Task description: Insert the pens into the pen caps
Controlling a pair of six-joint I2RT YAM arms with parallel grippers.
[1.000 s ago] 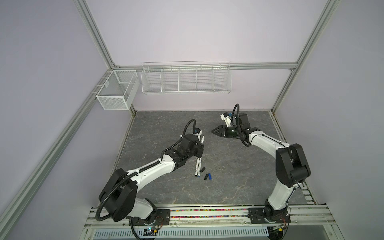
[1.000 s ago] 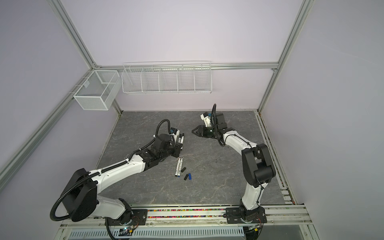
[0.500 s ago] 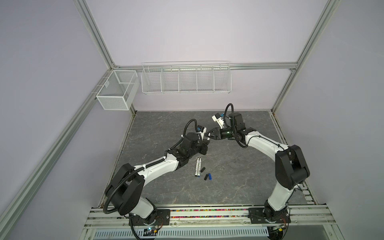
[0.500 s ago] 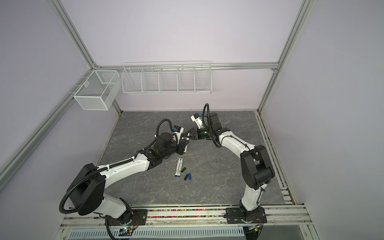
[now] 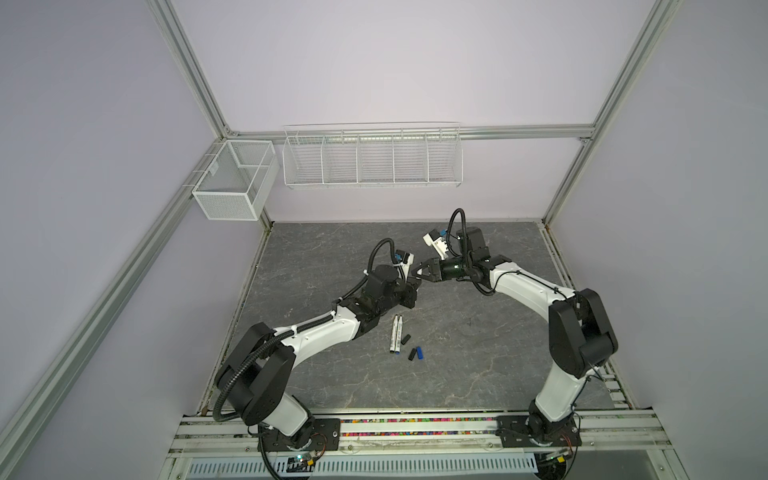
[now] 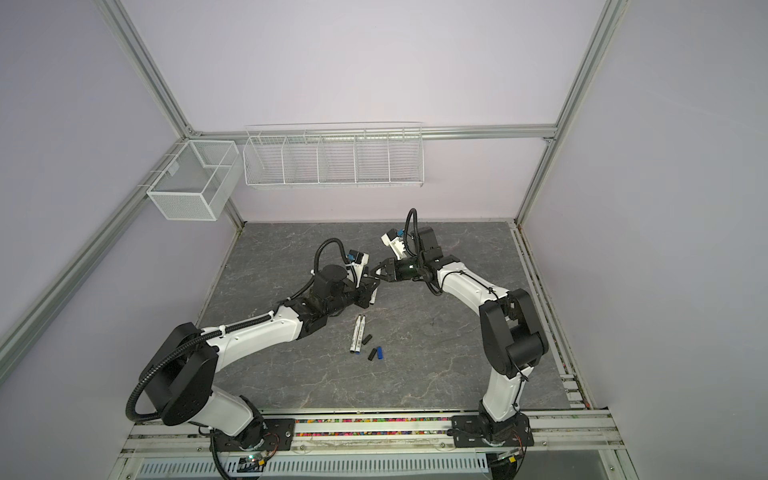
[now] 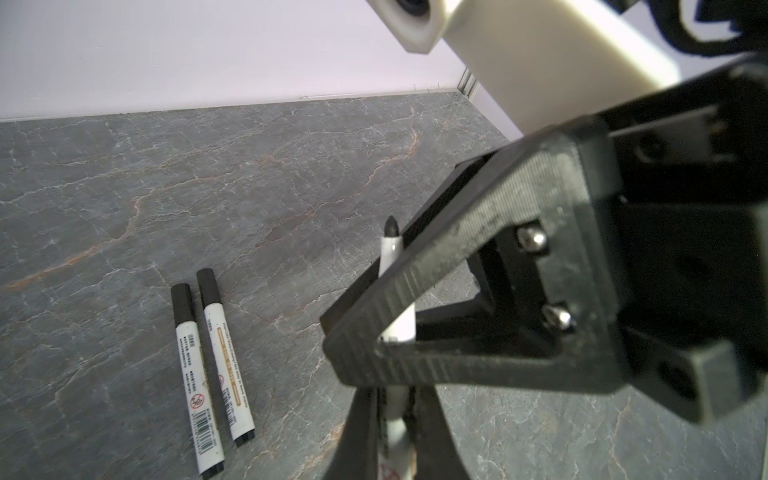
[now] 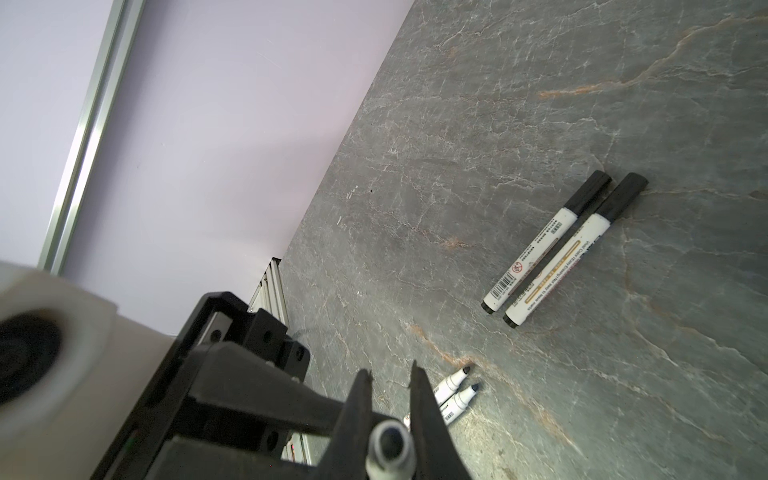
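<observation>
Above the middle of the table my left gripper (image 5: 411,289) and right gripper (image 5: 417,277) meet on one uncapped pen (image 7: 390,254) with a bare black tip. The right gripper (image 8: 390,370) is shut on its front part. The left gripper (image 7: 395,399) flanks the barrel lower down, jaws slightly parted. Two more uncapped pens (image 5: 397,337) lie in front of the grippers. Beside them lie a black pen cap (image 5: 405,340), another black one (image 5: 412,354) and a blue one (image 5: 420,353). Two capped pens (image 7: 227,361) lie side by side, showing only in the wrist views.
A mesh box (image 5: 235,178) hangs on the left wall and a wire rack (image 5: 372,158) on the back wall, well above the grey stone table (image 5: 478,353). The arms' base rail (image 5: 415,428) runs along the front edge.
My right gripper has come left to the left gripper and closed on the pen held there. The left gripper has shifted a little toward it and its jaws have begun to part.
</observation>
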